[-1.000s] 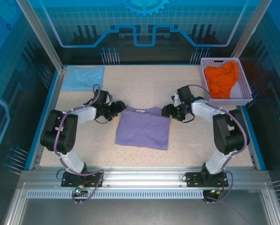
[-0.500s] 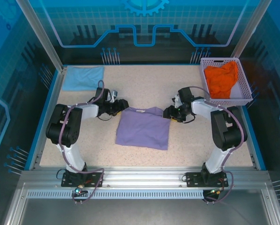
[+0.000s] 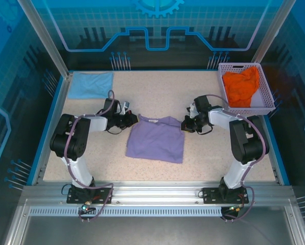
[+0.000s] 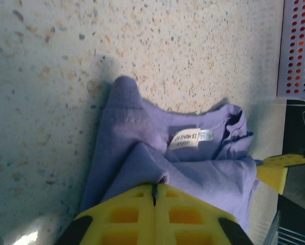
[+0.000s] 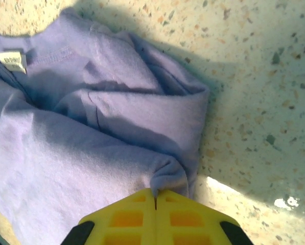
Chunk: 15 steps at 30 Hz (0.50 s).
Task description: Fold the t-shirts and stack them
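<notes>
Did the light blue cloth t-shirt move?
No. The light blue cloth t-shirt lies in the same far-left corner of the speckled beige table.

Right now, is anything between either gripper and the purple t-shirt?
Nothing visible. The left gripper and the right gripper are each shut on a pinch of the purple t-shirt, one at each collar-end corner, with cloth directly in the jaws.

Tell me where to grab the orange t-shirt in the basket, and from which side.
Pinch the orange t-shirt at its bunched-up crest near the middle, coming straight down from above. It lies crumpled inside the lattice basket, whose walls would likely block a sideways approach.
</notes>
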Available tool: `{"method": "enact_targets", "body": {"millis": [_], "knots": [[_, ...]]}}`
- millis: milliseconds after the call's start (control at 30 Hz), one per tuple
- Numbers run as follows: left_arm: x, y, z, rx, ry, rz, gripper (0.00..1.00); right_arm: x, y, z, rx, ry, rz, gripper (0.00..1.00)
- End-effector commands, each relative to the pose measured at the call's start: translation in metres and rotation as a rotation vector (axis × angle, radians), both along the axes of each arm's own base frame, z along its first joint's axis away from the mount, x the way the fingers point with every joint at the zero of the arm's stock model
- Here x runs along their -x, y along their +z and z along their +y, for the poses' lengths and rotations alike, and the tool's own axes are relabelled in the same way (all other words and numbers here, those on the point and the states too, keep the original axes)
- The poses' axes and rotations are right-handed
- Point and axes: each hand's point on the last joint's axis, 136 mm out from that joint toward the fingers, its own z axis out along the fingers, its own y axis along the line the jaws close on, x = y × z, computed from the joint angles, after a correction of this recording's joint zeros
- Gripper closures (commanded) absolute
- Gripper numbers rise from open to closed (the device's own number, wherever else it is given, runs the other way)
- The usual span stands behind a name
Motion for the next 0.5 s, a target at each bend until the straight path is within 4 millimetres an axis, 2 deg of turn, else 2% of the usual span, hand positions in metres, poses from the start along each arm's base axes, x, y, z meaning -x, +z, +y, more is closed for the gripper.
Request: {"method": "enact_targets", "body": {"millis": [0, 167, 267, 367, 467], "knots": [[0.003, 0.036, -0.005, 0.04, -0.018, -0.102, 1.0, 0.0, 0.029, -0.001, -0.051, -0.01, -0.083, 1.0], [0.004, 0.077, -0.003, 0.09, 0.022, -0.194, 1.0, -0.005, 0.081, -0.001, -0.082, -0.018, -0.231, 1.0], [0.001, 0.099, -0.003, 0.114, 0.036, -0.235, 1.0, -0.008, 0.102, 0.0, -0.098, -0.015, -0.278, 1.0], [-0.011, 0.103, -0.001, 0.101, 0.06, -0.232, 1.0, -0.019, 0.108, -0.004, -0.064, -0.039, -0.286, 1.0], [-0.032, 0.091, 0.002, 0.071, 0.094, -0.183, 1.0, -0.041, 0.101, -0.013, -0.028, -0.098, -0.254, 1.0]]}}
